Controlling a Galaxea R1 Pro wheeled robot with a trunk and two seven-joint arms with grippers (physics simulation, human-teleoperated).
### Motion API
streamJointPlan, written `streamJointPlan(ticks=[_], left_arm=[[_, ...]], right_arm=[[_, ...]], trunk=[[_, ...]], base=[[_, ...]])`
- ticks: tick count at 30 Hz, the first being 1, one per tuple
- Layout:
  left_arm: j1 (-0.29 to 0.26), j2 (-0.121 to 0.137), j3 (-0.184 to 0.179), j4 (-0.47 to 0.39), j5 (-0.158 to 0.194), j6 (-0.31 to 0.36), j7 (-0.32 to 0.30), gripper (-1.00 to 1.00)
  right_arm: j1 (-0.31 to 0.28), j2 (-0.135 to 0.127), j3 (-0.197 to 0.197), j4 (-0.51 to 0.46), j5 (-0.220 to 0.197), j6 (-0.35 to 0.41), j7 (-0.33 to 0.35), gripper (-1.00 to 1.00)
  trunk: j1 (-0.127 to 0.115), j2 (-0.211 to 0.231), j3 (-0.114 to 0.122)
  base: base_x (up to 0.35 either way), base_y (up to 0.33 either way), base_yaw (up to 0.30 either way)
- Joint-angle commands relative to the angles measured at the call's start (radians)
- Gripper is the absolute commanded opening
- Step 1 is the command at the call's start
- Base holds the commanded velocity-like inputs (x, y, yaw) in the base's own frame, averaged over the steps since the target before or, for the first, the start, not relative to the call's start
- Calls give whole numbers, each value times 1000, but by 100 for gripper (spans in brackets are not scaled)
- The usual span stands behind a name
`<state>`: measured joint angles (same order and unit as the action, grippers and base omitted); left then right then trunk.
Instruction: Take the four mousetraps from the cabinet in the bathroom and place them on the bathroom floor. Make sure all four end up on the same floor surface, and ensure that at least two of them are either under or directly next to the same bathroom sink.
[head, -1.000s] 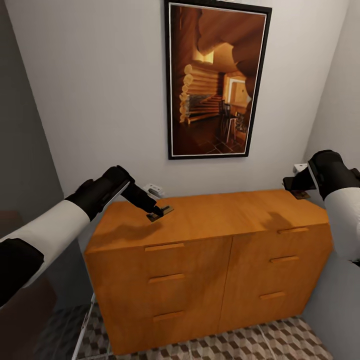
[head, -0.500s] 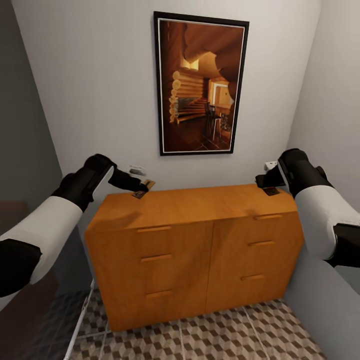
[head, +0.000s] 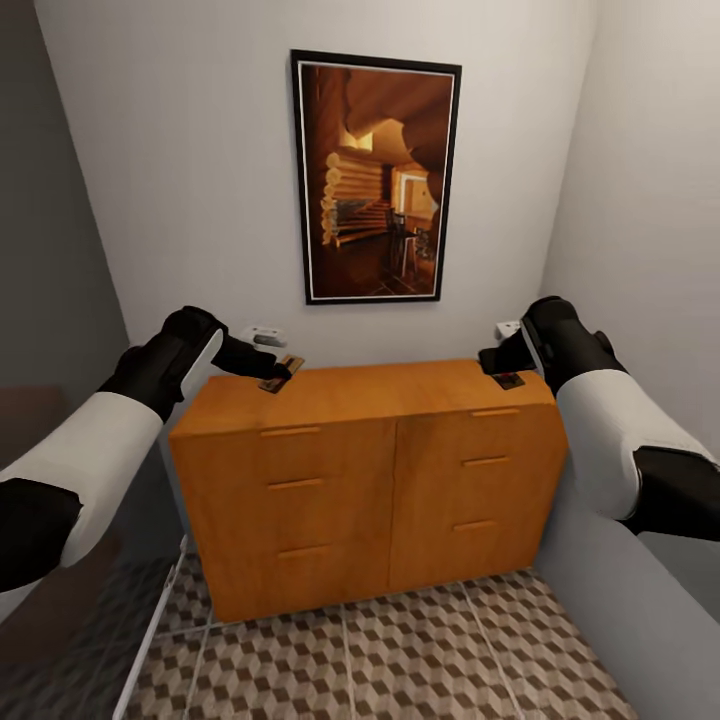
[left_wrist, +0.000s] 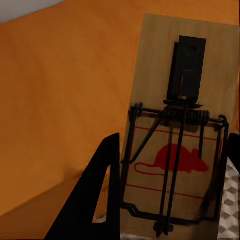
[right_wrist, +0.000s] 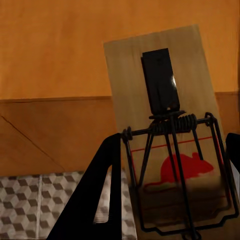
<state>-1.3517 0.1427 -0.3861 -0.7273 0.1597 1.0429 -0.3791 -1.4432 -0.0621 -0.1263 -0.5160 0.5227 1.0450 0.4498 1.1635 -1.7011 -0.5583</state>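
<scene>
Wooden mousetraps (left_wrist: 177, 130) (right_wrist: 167, 125) are riding pinched in both sets of fingers (head: 272, 377) (head: 497, 368) above the cabinet (head: 360, 480) — grips wanting steadiness while turning floorward.

orange-brown cabinet (head: 370, 480), on tiled floor (head: 400, 660)

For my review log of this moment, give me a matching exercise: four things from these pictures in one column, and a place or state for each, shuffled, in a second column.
Things:
1. left hand
2. right hand
3. framed picture
4. bathroom floor

Places or states:
A. hangs on the wall above the cabinet
B. holds a mousetrap over the cabinet's right end
C. tiled in a cube pattern, in front of the cabinet
D. holds a mousetrap over the cabinet's left end

Pairs: 1-D, 2-B, 3-A, 4-C
</scene>
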Motion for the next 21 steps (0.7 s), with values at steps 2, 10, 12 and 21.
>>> streamJointPlan(ticks=[2, 10, 12, 21], left_arm=[[-1, 1, -5, -1, 8, 4, 8, -100], [5, -24, -4, 1, 9, 1, 148, -100], [7, -35, -2, 1, 13, -1, 212, -100], [31, -57, 0, 20, 18, -14, 270, -100]], right_arm=[[0, 7, -4, -1, 9, 2, 10, -100], [1, 75, -6, -2, 16, 2, 2, -100], [13, 81, -6, -3, 17, 2, -7, -100], [169, 88, -8, 1, 10, -22, -31, -100]], trunk=[[-1, -1, -1], [-1, -1, -1], [-1, -1, -1], [-1, -1, -1]], base=[[-296, -170, 0], [-299, -168, 0], [-301, -166, 0], [-302, -166, 0]])
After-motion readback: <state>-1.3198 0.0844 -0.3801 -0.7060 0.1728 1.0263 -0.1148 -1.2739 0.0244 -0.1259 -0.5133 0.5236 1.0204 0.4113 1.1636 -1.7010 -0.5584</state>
